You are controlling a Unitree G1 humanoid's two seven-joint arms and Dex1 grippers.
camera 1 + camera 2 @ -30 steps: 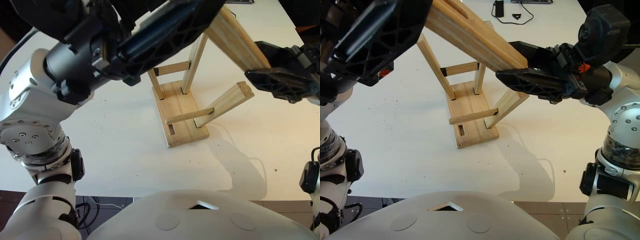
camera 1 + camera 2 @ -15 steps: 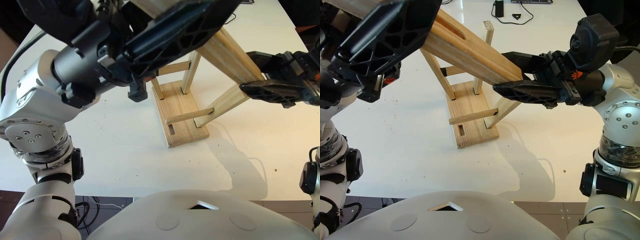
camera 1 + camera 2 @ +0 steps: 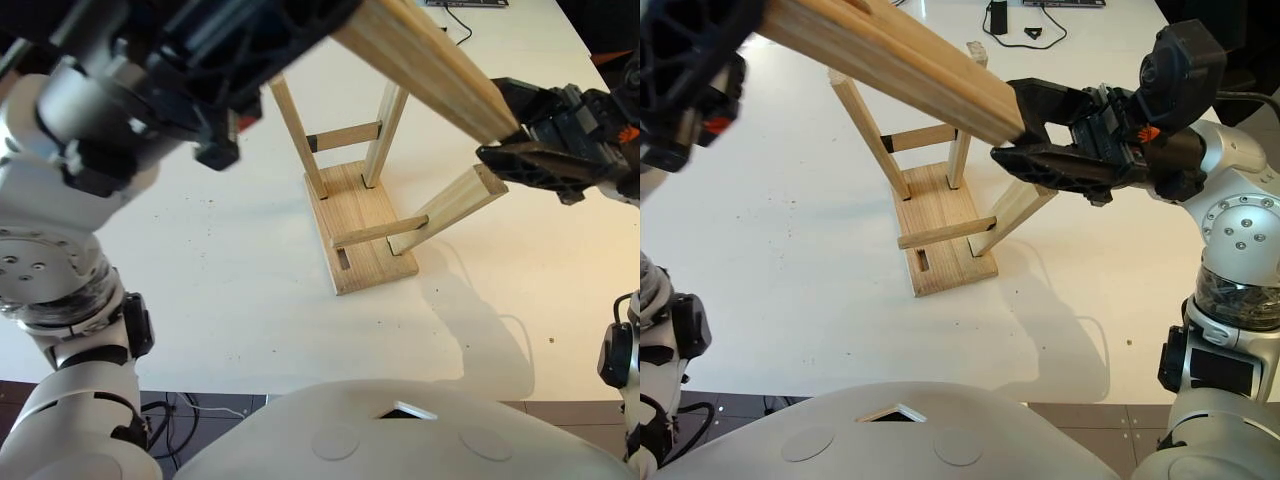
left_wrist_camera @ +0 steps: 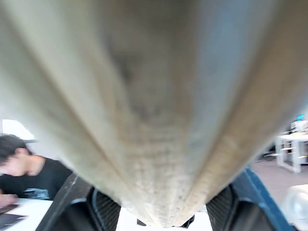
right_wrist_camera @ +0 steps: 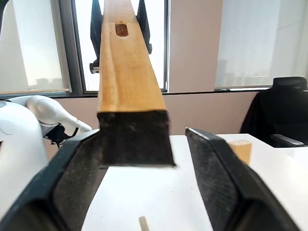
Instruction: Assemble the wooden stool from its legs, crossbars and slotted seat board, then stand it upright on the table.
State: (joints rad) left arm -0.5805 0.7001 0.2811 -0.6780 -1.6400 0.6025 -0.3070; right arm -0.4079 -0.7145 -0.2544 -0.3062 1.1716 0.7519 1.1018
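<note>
A long wooden leg (image 3: 430, 70) hangs slanted in the air above the table. My left gripper (image 3: 270, 45) is shut on its raised end at the upper left. The leg's lower end (image 5: 132, 139) sits between the fingers (image 5: 216, 168) of my right gripper (image 3: 1008, 122), which is open, with a gap on one side. Below, the slotted seat board (image 3: 360, 225) lies flat on the table. Two upright legs (image 3: 297, 135) joined by a crossbar (image 3: 345, 136) stand in it. A third leg (image 3: 450, 205) leans out to the right with a crossbar (image 3: 378, 232).
The white table (image 3: 220, 280) has free room to the left of and in front of the seat board. A small black device and cables (image 3: 997, 17) lie at the far edge.
My left gripper has lifted the leg's upper end up and to the left. The right gripper stayed at the leg's lower end and barely moved. The stool parts on the table have not moved.
</note>
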